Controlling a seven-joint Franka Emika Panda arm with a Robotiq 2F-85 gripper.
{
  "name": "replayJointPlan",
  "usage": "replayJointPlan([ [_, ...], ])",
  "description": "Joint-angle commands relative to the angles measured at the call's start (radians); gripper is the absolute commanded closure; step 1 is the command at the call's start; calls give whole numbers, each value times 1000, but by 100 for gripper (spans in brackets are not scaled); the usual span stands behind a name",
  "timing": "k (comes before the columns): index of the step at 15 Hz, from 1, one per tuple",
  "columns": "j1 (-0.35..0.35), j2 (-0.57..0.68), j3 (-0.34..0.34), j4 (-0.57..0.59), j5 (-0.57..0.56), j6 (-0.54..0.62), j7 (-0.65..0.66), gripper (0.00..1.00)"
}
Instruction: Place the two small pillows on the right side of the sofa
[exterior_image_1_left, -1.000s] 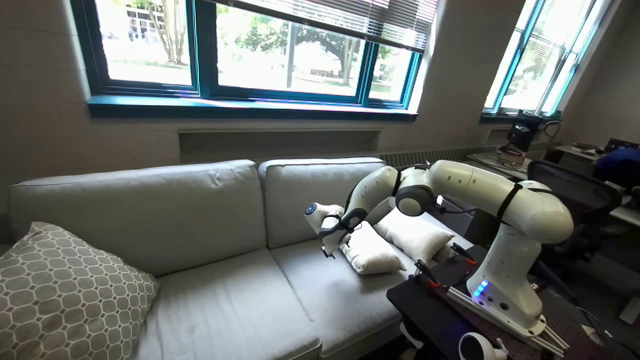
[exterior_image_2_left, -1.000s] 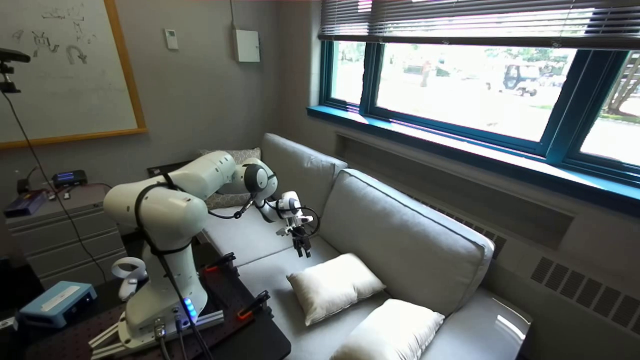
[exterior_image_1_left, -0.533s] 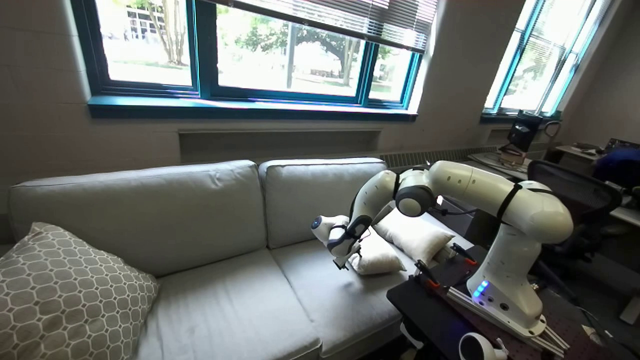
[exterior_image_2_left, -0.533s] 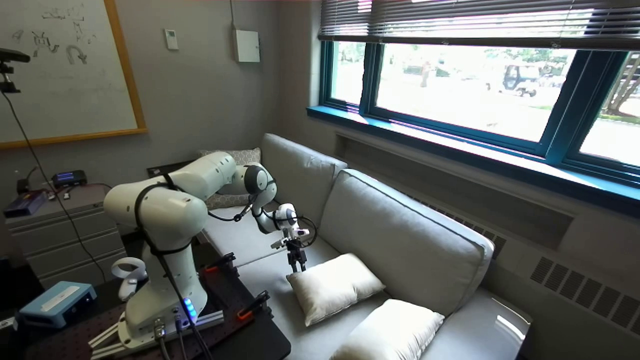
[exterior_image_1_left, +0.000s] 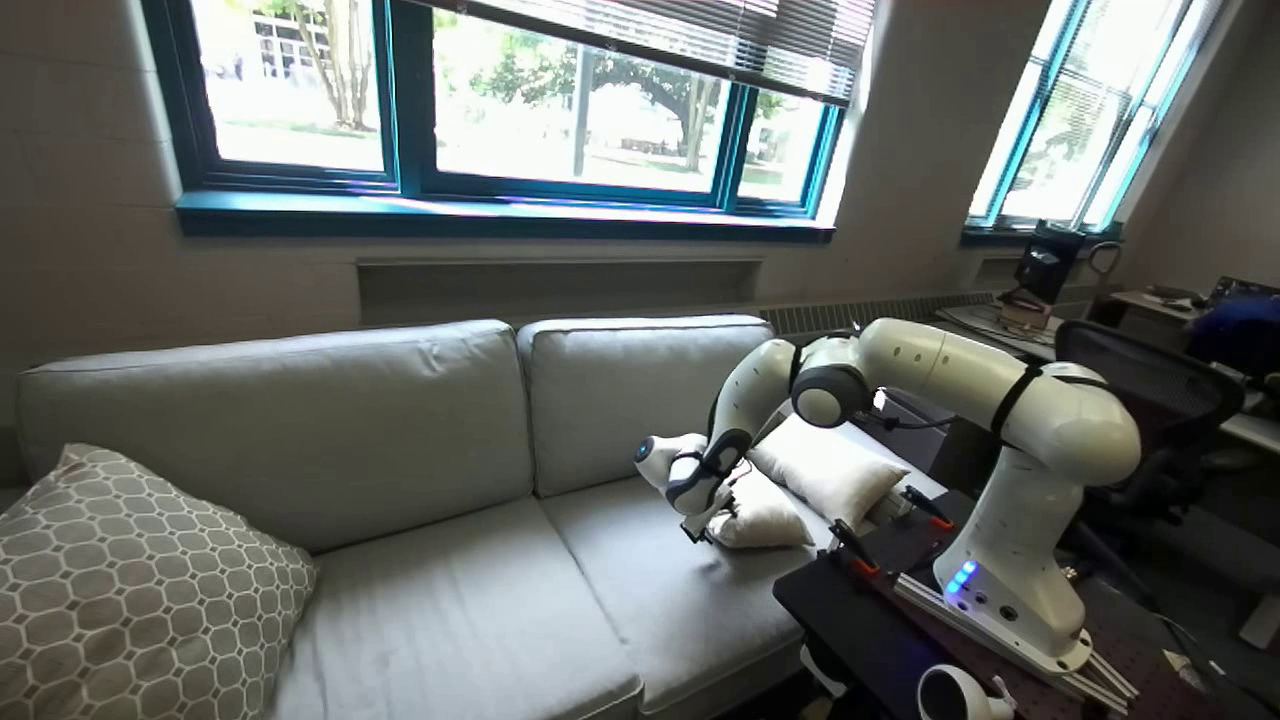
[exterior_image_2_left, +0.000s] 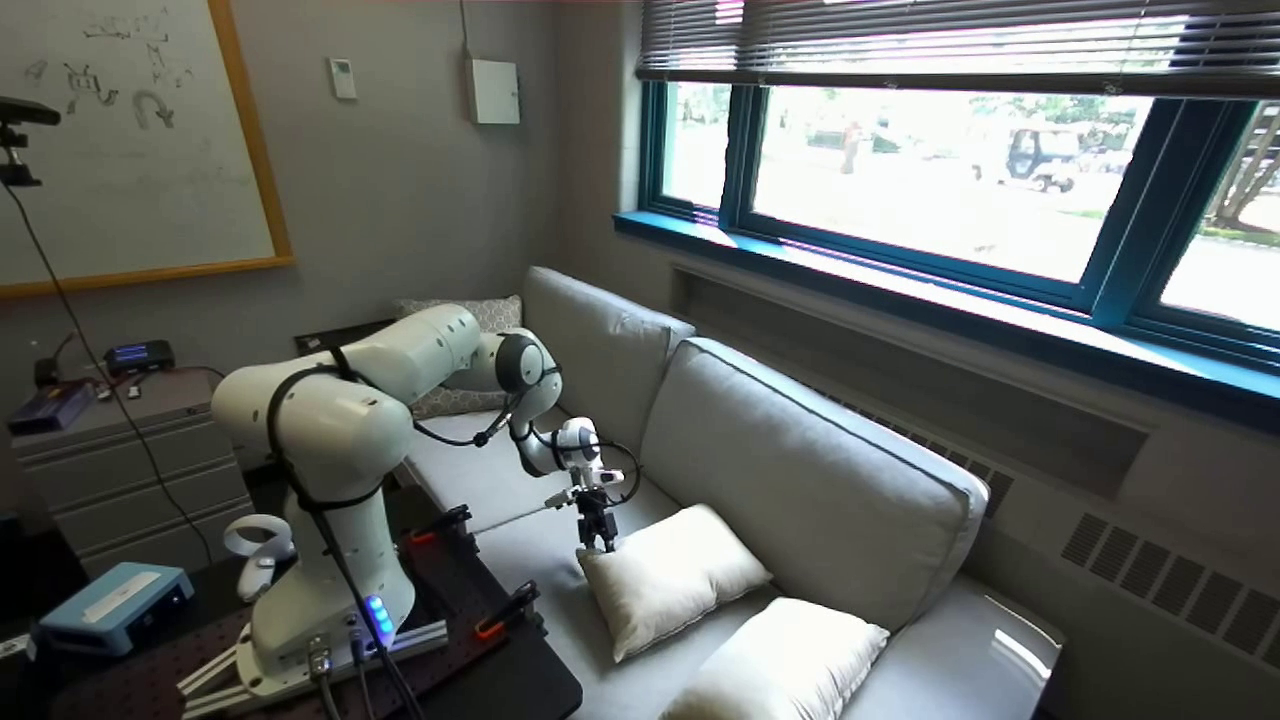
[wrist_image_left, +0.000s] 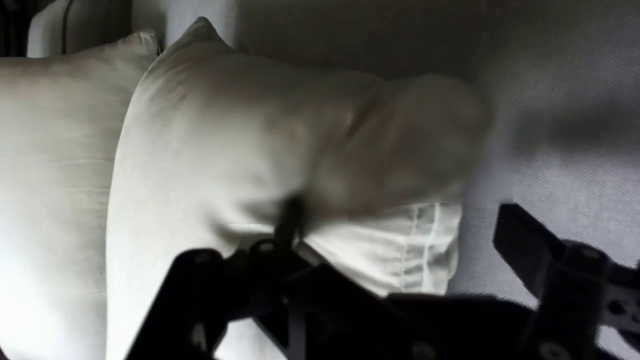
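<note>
Two small cream-white pillows lie side by side on the right seat of the grey sofa (exterior_image_1_left: 440, 600). The inner pillow (exterior_image_2_left: 675, 580) is nearer the middle of the sofa; the outer pillow (exterior_image_2_left: 785, 665) lies by the armrest. My gripper (exterior_image_2_left: 600, 547) points down at the inner pillow's edge. In the wrist view the gripper (wrist_image_left: 400, 220) is open, its fingers wide apart. One finger presses into the top of the inner pillow (wrist_image_left: 165, 165), making creases. The seamed edge lies between the fingers, and the opposite finger (wrist_image_left: 525, 240) is over bare seat, apart from the fabric.
A larger patterned cushion (exterior_image_1_left: 150, 590) leans at the far left end of the sofa. The back cushion (exterior_image_2_left: 800, 460) rises behind the pillows. My arm stands on a dark table (exterior_image_1_left: 850, 620) in front of the right seat, with orange-tipped clamps (exterior_image_2_left: 505, 610) along its edge.
My gripper has come down and over to the inner pillow's edge, staying open. That pillow has shifted slightly and is creased where the finger touches. The outer pillow has stayed put.
</note>
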Motion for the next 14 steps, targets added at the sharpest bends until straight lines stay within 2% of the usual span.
replayJointPlan([
  [1,-24,-1,-41,4,-34,-5,8,25],
  [2,-33,-2,-52,4,-38,-6,11,26],
  [3,-39,-3,-64,1,-46,-3,17,33],
  [4,-72,-3,-40,8,-99,-14,40,41],
  [5,-81,-4,-39,4,-116,-16,46,51],
  [8,-115,-5,-28,-3,-163,-27,77,73],
  [9,-98,-5,-60,-16,-122,-7,77,78],
  [12,-133,-5,-54,-22,-96,43,152,99],
  [14,-179,-12,-20,-25,-39,104,165,100],
])
